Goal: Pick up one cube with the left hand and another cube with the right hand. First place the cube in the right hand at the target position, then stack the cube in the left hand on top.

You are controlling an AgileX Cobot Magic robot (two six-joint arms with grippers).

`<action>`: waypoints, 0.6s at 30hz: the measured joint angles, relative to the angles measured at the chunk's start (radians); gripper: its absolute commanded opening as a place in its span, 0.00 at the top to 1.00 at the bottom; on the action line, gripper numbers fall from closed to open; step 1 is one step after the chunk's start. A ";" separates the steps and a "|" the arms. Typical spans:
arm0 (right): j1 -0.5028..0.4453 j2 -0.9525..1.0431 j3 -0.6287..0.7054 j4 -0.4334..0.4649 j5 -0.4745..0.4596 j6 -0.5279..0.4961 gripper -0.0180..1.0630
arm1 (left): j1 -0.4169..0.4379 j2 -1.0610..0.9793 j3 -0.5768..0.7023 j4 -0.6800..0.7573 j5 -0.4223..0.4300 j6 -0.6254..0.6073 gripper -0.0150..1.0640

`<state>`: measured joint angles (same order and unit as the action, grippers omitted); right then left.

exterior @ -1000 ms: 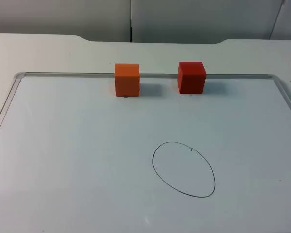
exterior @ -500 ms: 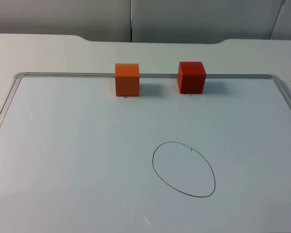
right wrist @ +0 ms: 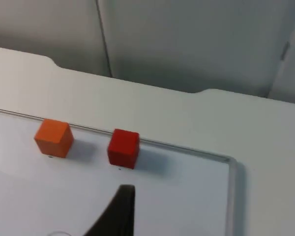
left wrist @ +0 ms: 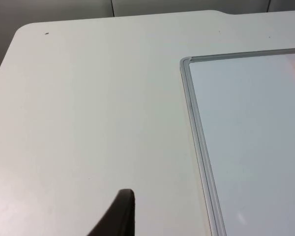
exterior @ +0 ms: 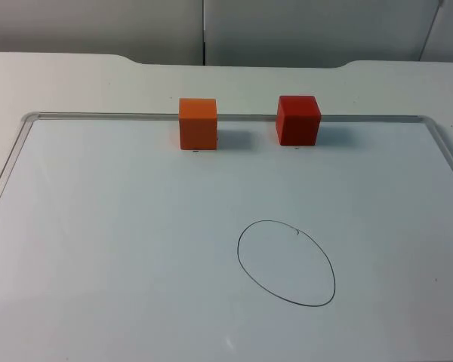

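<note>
Cubes sat untouched along the whiteboard's (exterior: 75, 226) far edge, orange cube (exterior: 198, 124) beside red cube (exterior: 297, 120), the drawn circle (exterior: 286, 262) nearer. Left gripper (left wrist: 119, 216) hung off the board's far-left corner, right gripper (right wrist: 119, 211) faced the red cube; I couldn't tell either's jaw state. Each should drop squarely over its own cube

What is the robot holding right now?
Nothing. The orange cube and red cube sit untouched on the whiteboard, and no gripper is near either one.
</note>
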<state>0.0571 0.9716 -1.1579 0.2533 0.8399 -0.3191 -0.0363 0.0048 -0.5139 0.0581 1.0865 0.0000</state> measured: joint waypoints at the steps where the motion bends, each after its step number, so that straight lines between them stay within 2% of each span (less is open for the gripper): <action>1: 0.007 0.069 -0.057 0.027 0.007 -0.023 0.03 | 0.000 0.000 0.000 0.000 0.000 0.000 0.01; 4: 0.053 0.254 -0.214 0.064 0.026 -0.048 0.03 | 0.000 0.000 0.000 0.000 0.000 0.000 0.01; 5: 0.053 0.254 -0.214 0.064 0.026 -0.048 0.03 | 0.000 0.000 0.000 0.000 0.000 0.000 0.01; 8: 0.144 0.446 -0.380 0.061 0.033 -0.051 0.03 | 0.000 0.000 0.000 0.000 0.000 0.000 0.01; 10: 0.173 0.500 -0.425 0.056 0.035 -0.038 0.03 | 0.000 0.000 0.000 0.000 0.000 0.000 0.01; 13: 0.239 0.647 -0.532 0.010 0.038 0.086 0.03 | 0.000 0.000 0.000 0.000 0.000 0.000 0.01; 14: 0.239 0.647 -0.532 0.010 0.038 0.086 0.03 | 0.000 0.000 0.000 0.000 0.000 0.000 0.01; 18: 0.279 0.819 -0.622 -0.132 0.042 0.319 0.03 | 0.000 0.000 0.000 0.000 0.000 0.000 0.01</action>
<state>0.3359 1.7904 -1.7795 0.1210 0.8822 0.0000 -0.0363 0.0048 -0.5139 0.0581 1.0865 0.0000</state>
